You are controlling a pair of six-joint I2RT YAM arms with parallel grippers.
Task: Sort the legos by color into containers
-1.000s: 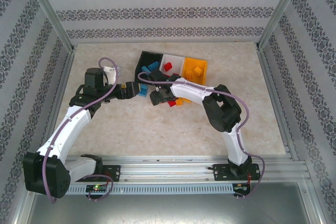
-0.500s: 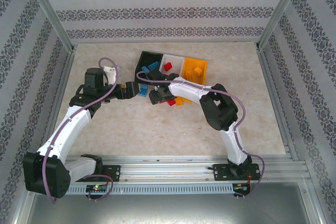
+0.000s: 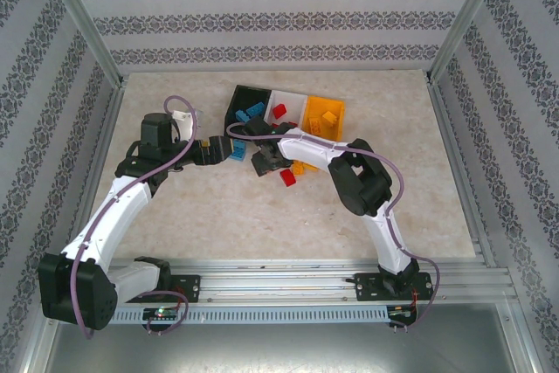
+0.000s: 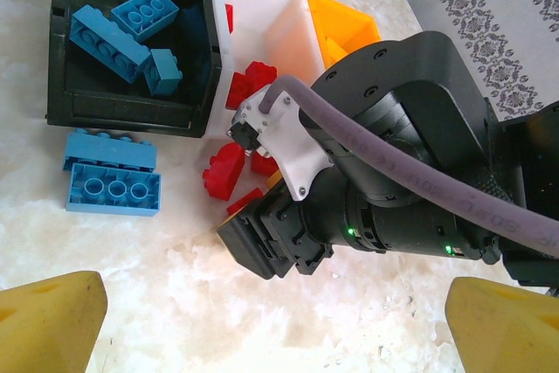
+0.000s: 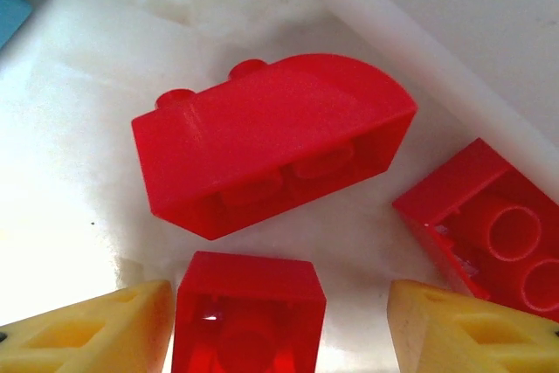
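The black bin [image 3: 244, 96] holds blue bricks, the white bin [image 3: 288, 99] a red one, and the orange bin [image 3: 325, 125] two orange ones. My right gripper [image 3: 265, 163] hangs low over loose red bricks just in front of the bins. It is open in the right wrist view [image 5: 284, 329], with a small red brick [image 5: 249, 307] between its yellow fingers [image 5: 96, 329], close to the left one. A curved red brick [image 5: 271, 155] lies just beyond. My left gripper [image 3: 225, 149] is open [image 4: 279, 338] over bare table, beside two blue bricks [image 4: 112, 188].
A red brick [image 3: 287, 177] and an orange brick [image 3: 301, 166] lie on the table near the right gripper. The white bin's wall [image 5: 437, 32] stands close behind the red pile. Another red brick [image 5: 489, 229] lies to the right. The two grippers are close together.
The right gripper has shifted a little toward the bins, and a red brick now shows on the table at its near right. The left arm has not moved.
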